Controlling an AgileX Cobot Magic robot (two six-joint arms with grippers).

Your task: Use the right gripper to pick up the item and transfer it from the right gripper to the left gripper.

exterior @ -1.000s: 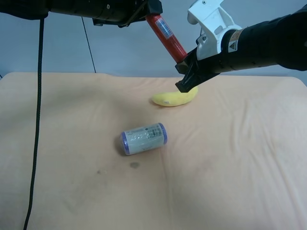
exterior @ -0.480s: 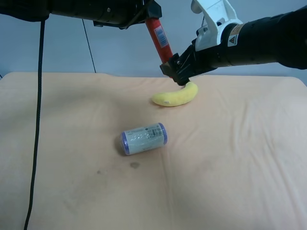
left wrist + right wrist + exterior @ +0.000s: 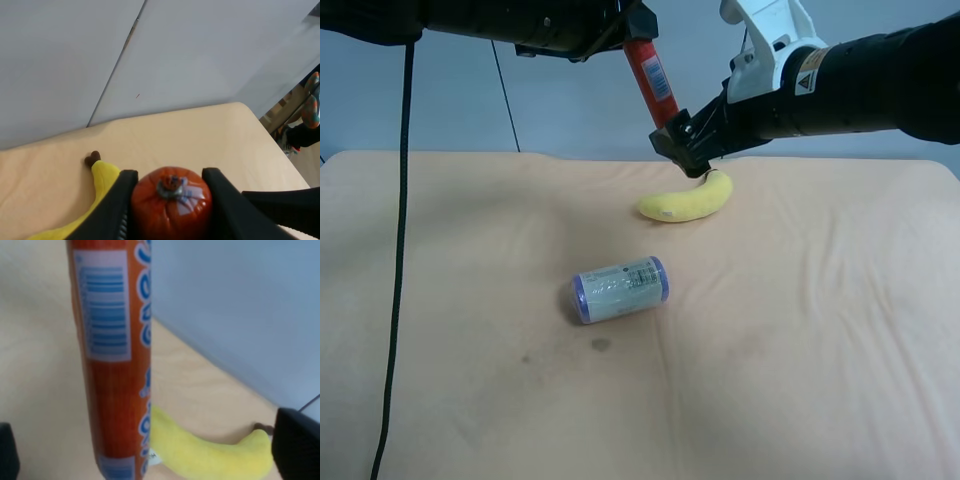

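Note:
The item, a red sausage stick [image 3: 653, 78] with a white-blue label, hangs nearly upright above the table. My left gripper [image 3: 638, 25], on the all-black arm, is shut on its top end. The left wrist view shows the crimped end [image 3: 171, 196] clamped between the black fingers [image 3: 120, 207]. My right gripper [image 3: 684, 150], on the arm with the white wrist housing, is at the stick's lower end. In the right wrist view the stick [image 3: 112, 365] stands between widely spread fingertips [image 3: 296, 442], not touching either of them, so this gripper is open.
A yellow plush banana [image 3: 685, 203] lies on the peach tablecloth [image 3: 800, 330] just below the right gripper. A white roll with purple ends [image 3: 619, 289] lies nearer the middle. A black cable [image 3: 395, 250] hangs down at the exterior high view's left.
The stick has swung from tilted to nearly upright, still held by the left gripper. The right gripper has moved left and slightly up, and has barely moved over the last half second.

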